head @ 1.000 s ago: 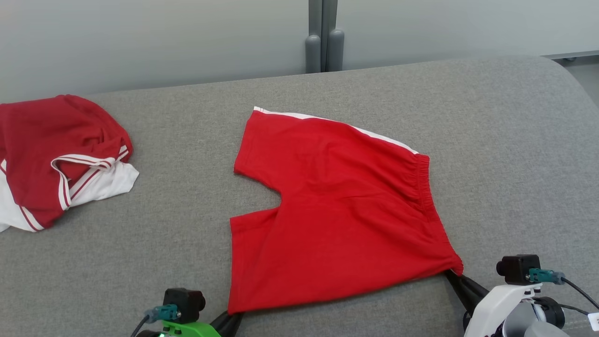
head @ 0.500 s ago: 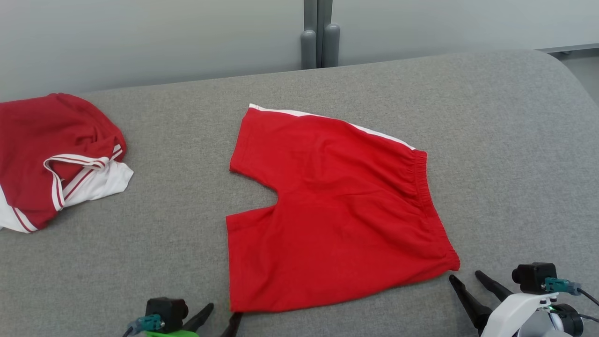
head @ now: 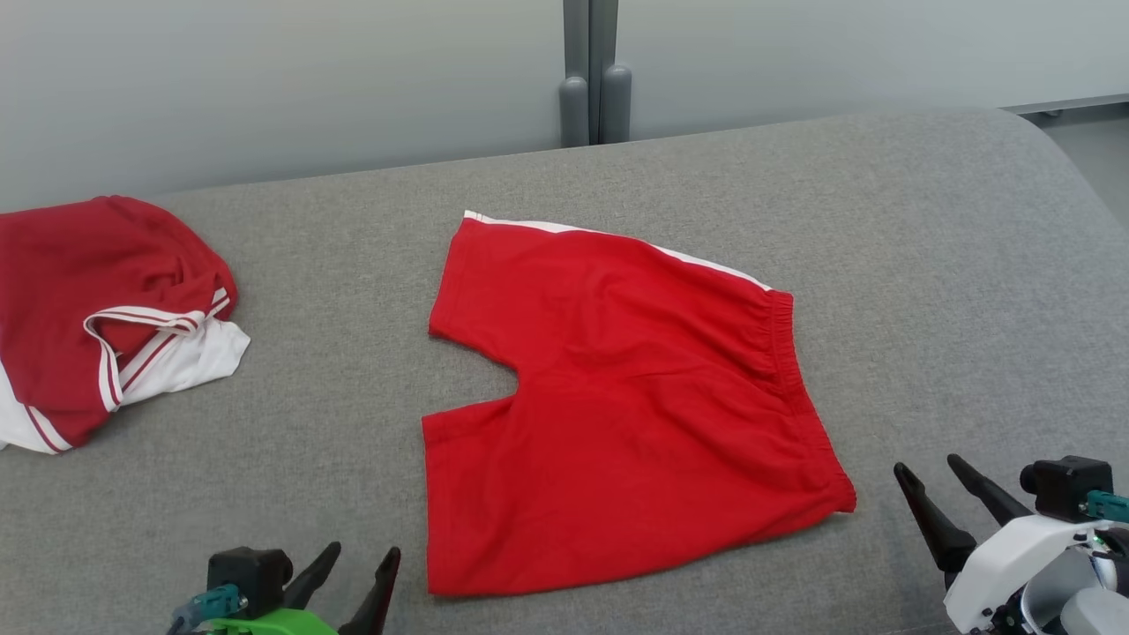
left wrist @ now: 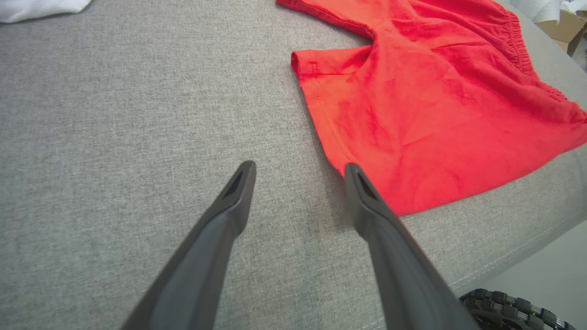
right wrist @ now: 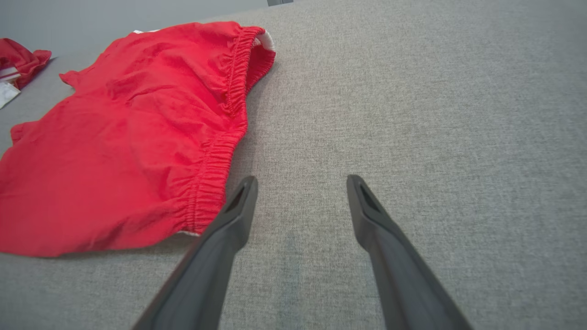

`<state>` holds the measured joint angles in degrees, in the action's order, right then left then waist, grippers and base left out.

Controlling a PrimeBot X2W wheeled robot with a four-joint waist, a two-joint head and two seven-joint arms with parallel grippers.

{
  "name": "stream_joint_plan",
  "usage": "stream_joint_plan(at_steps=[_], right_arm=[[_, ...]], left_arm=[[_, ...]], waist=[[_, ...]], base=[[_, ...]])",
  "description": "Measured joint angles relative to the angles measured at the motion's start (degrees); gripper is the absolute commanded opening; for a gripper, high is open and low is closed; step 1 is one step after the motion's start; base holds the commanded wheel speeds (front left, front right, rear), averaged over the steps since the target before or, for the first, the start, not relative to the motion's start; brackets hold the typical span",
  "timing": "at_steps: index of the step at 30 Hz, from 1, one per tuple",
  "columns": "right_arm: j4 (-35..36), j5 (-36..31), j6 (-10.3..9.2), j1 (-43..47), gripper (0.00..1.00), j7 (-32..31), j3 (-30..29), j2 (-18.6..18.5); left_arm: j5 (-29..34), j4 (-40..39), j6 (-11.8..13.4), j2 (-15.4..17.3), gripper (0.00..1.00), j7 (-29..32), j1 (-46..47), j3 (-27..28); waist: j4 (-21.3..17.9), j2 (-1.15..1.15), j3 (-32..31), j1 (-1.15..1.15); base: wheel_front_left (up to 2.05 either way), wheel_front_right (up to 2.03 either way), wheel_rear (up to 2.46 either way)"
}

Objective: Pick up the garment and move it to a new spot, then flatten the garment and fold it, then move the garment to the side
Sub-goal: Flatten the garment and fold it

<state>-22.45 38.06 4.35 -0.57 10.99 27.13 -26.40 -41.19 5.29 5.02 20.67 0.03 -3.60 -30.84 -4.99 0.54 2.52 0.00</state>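
Head view and two wrist views. The shorts lie spread flat at the centre of the frame on a grey desk. The waistband is toward the right and the two legs are toward the left.

**Jaws.** The left jaws stand spread at the lower left of the frame, just beside the near leg's corner. The right jaws stand spread at the lower right, just beside the near waistband corner. Neither pair holds anything. In the left wrist view one of the fingers overlaps the hem, and whether it touches the cloth cannot be told.

**Step.** Flattening appears complete, and the fold is judged to be next. It would call for each pair of jaws to pinch its near corner. Both would then lift together and lay the near half over the far half, keeping the edges matched.

**Materials.**
- The shorts are soft red knit, lightly creased.
- The waistband is gathered elastic.
- A white stripe runs along the far edge.
- The desk top is coarse woven fabric with a rounded corner, so thin cloth should slide little on it.
- A crumpled red-and-white top lies at the far left, well apart.
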Motion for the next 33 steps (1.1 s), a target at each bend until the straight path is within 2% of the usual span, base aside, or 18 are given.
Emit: stream_joint_plan(at_steps=[5, 12, 20, 24, 33], right_arm=[[1.70, -0.52, -0.99, -0.07, 1.00, 0.70, -1.27, -0.74], [5.13, -2.89, -4.13, -2.83, 1.00, 2.11, -3.43, -0.36], [8.55, -3.93, -8.02, -6.34, 1.00, 2.88, -6.37, 3.31], [10.03, -4.46, -8.53, -7.21, 1.00, 3.18, -6.47, 5.22], [10.60, -8.40, -10.10, -6.37, 1.00, 3.18, -6.09, 6.42]], left_arm=[[0.13, -1.32, 0.54, -0.49, 1.00, -2.30, -0.05, 2.66], [0.23, -4.19, 1.01, -4.93, 1.00, -6.65, 0.47, 4.74], [1.72, -4.01, 1.74, -8.37, 1.00, -10.77, 1.60, 6.81], [3.43, -2.22, 1.81, -8.77, 1.00, -11.71, 1.63, 7.71], [8.79, 0.13, 2.07, -8.79, 1.00, -13.25, 1.22, 12.22]], waist=[[-0.01, 0.00, -0.75, 0.00], [0.11, 0.00, -2.18, 0.00], [0.04, 0.00, -3.00, 0.00], [0.05, 0.00, -3.08, 0.00], [1.18, 0.00, -3.32, 0.00]], base=[[0.00, 0.00, 0.00], [0.00, 0.00, 0.00], [0.00, 0.00, 0.00], [0.00, 0.00, 0.00], [0.00, 0.00, 0.00]])
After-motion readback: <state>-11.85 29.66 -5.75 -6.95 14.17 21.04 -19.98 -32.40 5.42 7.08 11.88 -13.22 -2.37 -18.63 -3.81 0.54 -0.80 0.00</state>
